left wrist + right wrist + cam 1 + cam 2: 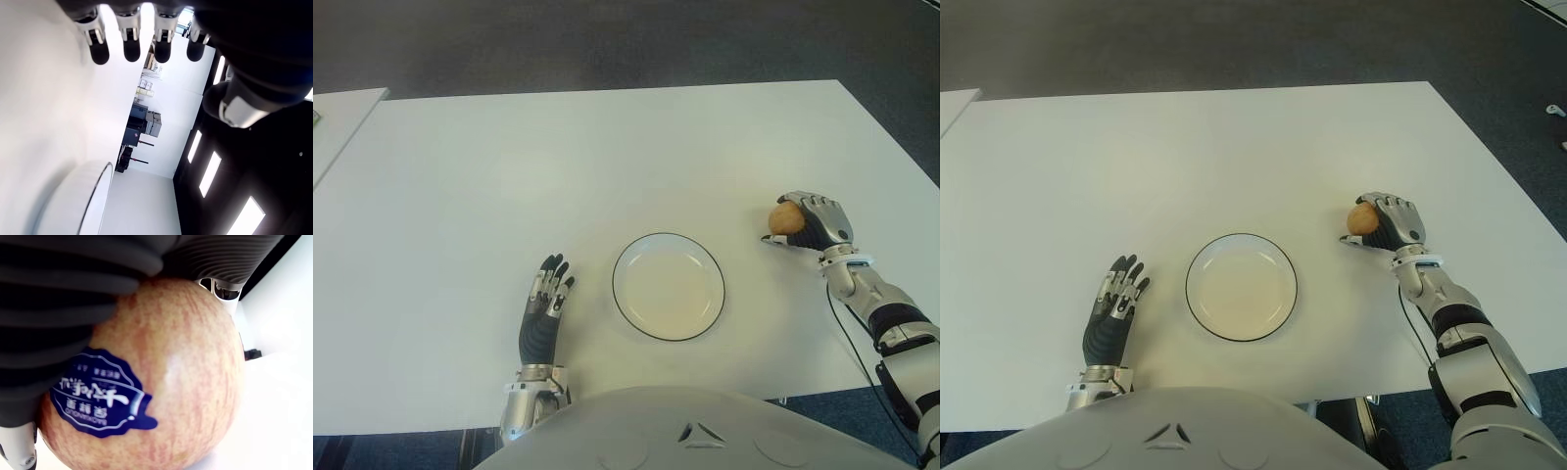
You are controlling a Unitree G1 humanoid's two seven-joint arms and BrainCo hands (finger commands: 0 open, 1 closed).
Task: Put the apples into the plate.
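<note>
Red-streaked yellow apple (161, 382), blue-stickered, gripped by right hand (815, 224).

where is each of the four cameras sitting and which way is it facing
Left eye view: on the head, facing down at the white table; shows torso, left robot hand, right robot hand holding the apple.
Right eye view: same head, slightly offset; same scene, plate between the hands.
Left wrist view: on the left wrist, looking past open fingertips at table and plate rim.
Right wrist view: on the right wrist, filled by the stickered apple under curled fingers.
Shared: both eyes show the same things.
</note>
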